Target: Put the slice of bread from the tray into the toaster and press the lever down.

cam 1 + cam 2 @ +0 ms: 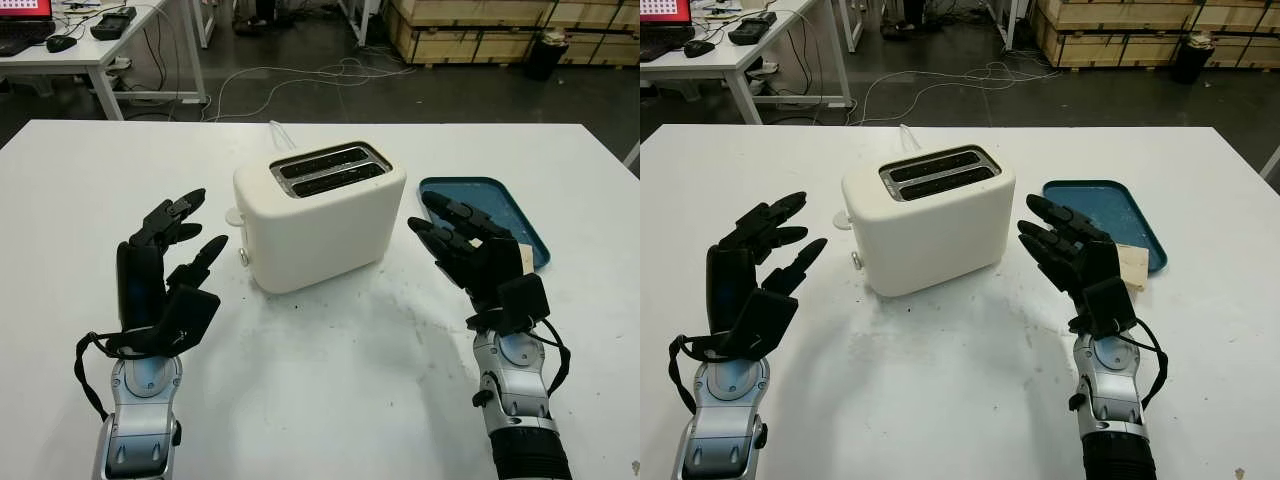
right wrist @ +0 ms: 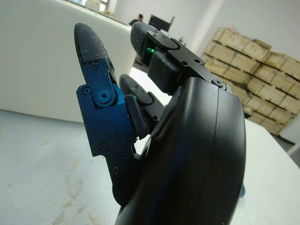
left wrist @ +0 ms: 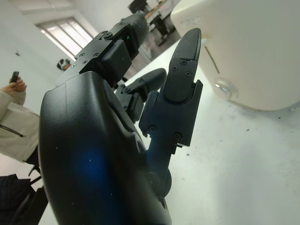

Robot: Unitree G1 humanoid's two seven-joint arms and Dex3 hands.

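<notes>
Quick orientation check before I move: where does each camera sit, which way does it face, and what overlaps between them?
Left eye view: on the head, looking forward and down at the table; toaster centre, both arms entering from below.
Right eye view: same head, slightly offset; blue tray and bread slice beside the right hand.
Left wrist view: on the left arm, past the open left hand toward the toaster.
Right wrist view: on the right arm, past the open right hand toward the toaster.
Shared: every view shows the toaster.
</notes>
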